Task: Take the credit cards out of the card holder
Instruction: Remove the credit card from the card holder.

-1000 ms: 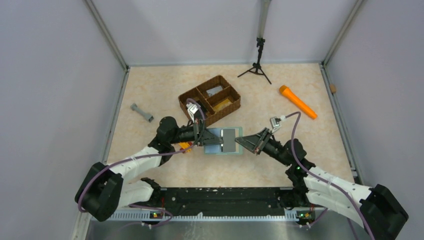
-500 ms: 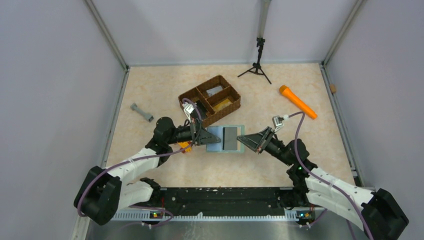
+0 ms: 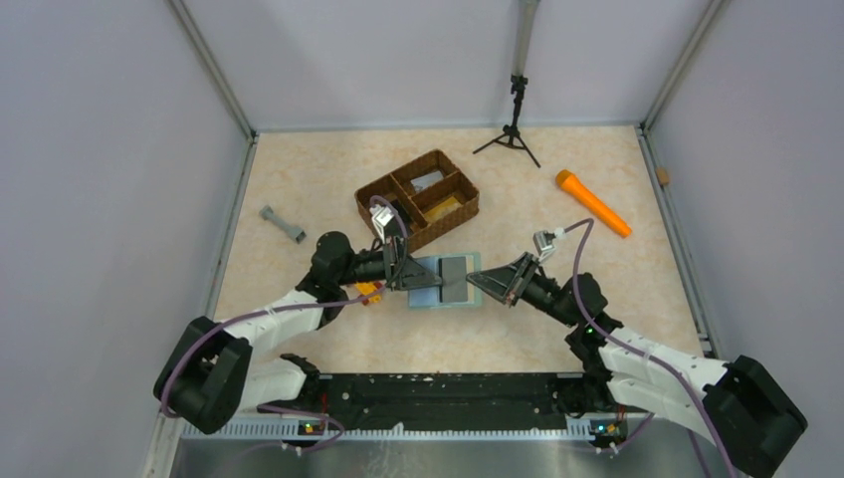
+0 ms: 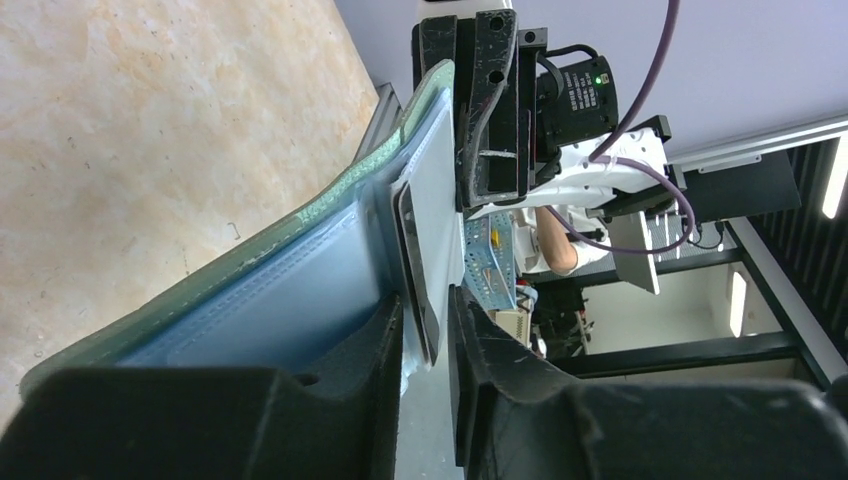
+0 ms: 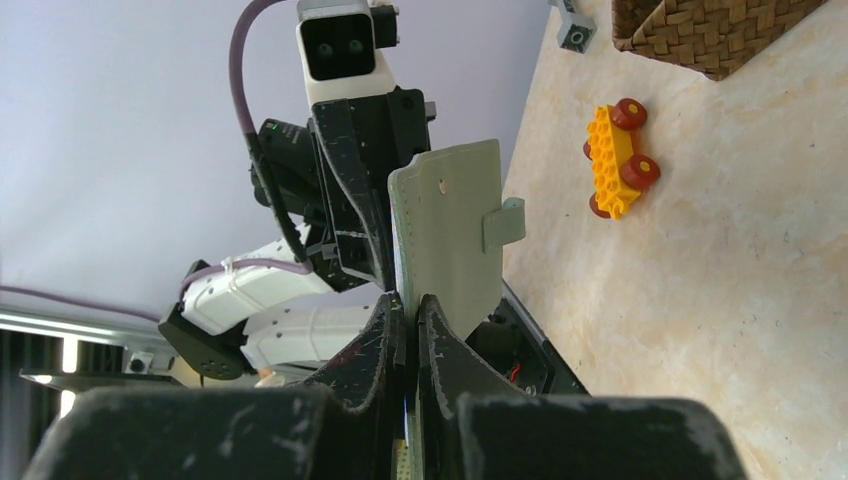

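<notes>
Extraction step, I judge: right gripper (image 5: pixel 411 312) pinches the flat grey-green folding card holder (image 5: pixel 450 225); left gripper (image 4: pixel 425 325), slightly spread, straddles a thin grey credit card (image 4: pixel 430 220), needing clamp and withdrawal next.

Soft, even light from overhead fills the top view, bright enough that the table (image 3: pixel 299 179) reads pale and the arms cast only faint, short shadows. That view is sharp all over, though the walls lean outward (a wide lens). In both wrist views the nearest parts go dark and blurred: the left gripper (image 4: pixel 425 300) and right gripper (image 5: pixel 412 297) are nearly black masses, while the holder (image 4: pixel 270 300) is fairly crisp. Strip lamps (image 4: pixel 835 180) glare white at the frame edges.
</notes>
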Robot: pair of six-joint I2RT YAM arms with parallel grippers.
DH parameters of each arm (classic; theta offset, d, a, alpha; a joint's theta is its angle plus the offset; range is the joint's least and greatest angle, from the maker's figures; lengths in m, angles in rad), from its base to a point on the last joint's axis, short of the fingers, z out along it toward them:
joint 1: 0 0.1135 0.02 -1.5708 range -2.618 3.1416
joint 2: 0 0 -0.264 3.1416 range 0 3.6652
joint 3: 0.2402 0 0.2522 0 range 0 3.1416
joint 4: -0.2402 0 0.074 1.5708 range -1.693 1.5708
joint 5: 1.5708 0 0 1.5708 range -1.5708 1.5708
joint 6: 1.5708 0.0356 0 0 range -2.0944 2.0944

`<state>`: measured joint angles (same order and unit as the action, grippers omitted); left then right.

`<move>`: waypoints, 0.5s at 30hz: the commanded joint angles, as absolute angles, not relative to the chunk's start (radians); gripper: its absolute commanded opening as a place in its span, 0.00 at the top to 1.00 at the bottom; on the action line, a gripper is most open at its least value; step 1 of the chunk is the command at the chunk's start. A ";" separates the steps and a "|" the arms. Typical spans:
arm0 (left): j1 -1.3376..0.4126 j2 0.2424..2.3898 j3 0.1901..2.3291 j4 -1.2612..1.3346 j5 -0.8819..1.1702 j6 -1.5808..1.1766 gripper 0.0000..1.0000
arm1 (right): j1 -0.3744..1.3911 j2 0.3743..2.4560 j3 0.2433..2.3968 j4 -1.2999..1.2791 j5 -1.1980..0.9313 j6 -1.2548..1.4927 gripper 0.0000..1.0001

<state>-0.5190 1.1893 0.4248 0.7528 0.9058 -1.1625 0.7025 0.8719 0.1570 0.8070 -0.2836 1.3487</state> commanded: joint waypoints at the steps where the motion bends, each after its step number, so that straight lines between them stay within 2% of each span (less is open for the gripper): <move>1: -0.526 1.214 0.464 0.848 0.915 -1.181 0.79 | 0.696 0.890 0.188 0.924 -0.340 1.359 1.00; 4: -0.526 1.218 0.469 0.851 0.915 -1.184 0.89 | 0.696 0.904 0.189 0.923 -0.350 1.355 1.00; 10: -0.526 1.233 0.471 0.850 0.923 -1.184 1.00 | 0.696 0.914 0.213 0.867 -0.373 1.318 1.00; 15: -0.526 1.228 0.461 0.848 0.923 -1.181 1.00 | 0.696 0.912 0.212 0.867 -0.376 1.313 0.98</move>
